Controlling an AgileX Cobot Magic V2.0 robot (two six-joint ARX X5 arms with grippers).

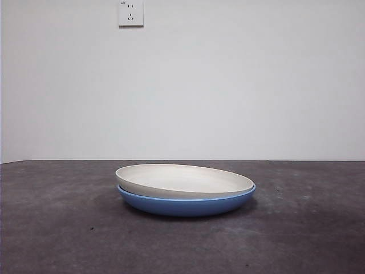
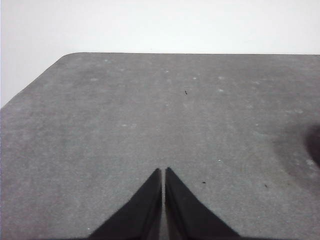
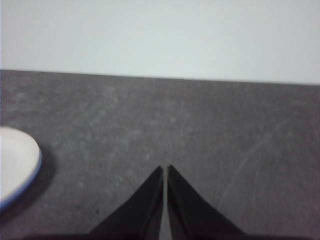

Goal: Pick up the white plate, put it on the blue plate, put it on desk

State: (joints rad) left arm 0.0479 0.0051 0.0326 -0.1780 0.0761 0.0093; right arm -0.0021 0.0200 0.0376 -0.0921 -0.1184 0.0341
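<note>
The white plate (image 1: 183, 180) lies nested inside the blue plate (image 1: 188, 204), and the pair rests on the desk (image 1: 57, 228) near the middle of the front view. In the right wrist view an edge of the white plate (image 3: 15, 162) shows, with a thin rim of the blue plate (image 3: 27, 182) under it. My right gripper (image 3: 165, 170) is shut and holds nothing, off to one side of the plates. My left gripper (image 2: 163, 171) is shut too, over bare desk (image 2: 125, 125), and no plate shows in its view.
A white wall with a socket (image 1: 130, 12) stands behind the desk. The desk's far edge and a rounded corner (image 2: 70, 55) show in the left wrist view. A dark shadow (image 2: 312, 145) sits at that view's edge.
</note>
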